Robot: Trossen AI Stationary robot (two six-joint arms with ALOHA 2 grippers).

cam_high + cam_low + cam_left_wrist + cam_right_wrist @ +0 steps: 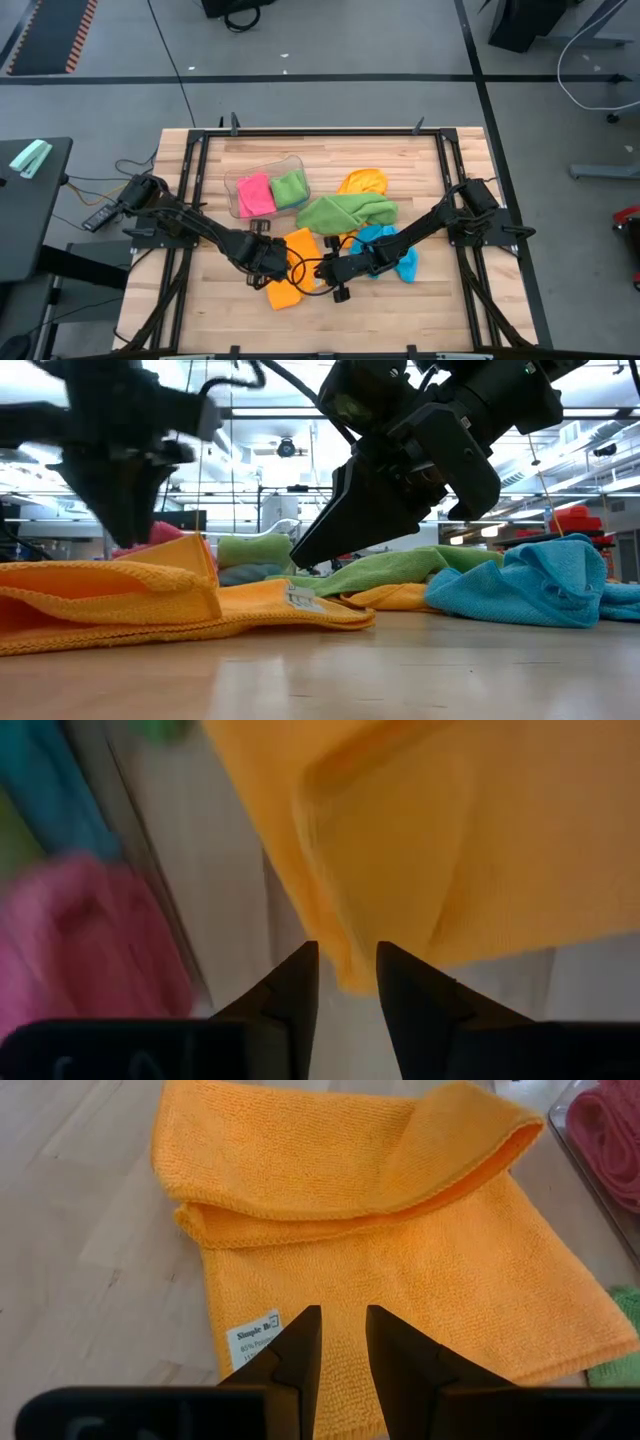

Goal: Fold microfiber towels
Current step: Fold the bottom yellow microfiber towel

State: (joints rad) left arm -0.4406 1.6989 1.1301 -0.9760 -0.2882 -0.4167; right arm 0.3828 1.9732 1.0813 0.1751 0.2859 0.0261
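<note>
An orange towel point(287, 290) lies on the wooden table point(200, 300) near its front, with one side folded over into a loose flap point(330, 1150). My left gripper point(347, 965) hangs just above the towel's near-left part, fingers pointing down, slightly open and holding nothing. My right gripper point(343, 1330) slants down onto the towel's single-layer part beside its white label point(255, 1342), with a narrow gap between its fingers. A green towel point(345, 212), a blue towel point(392, 250) and a second orange towel point(362, 182) lie loose behind. My right gripper comes at the towel slanting down from the table's right. Its fingertips point(298, 563) stand on or just above the flat single layer point(345, 1295) near the labelled edge; I cannot tell whether they touch it. The cloth lies flat and is not pinched.
A clear tub point(240, 182) at the back left holds a pink towel point(256, 193) and a green towel point(290, 188). Black frame rails point(190, 160) run along the table's left and right sides. Bare wood shows in front of the orange towel.
</note>
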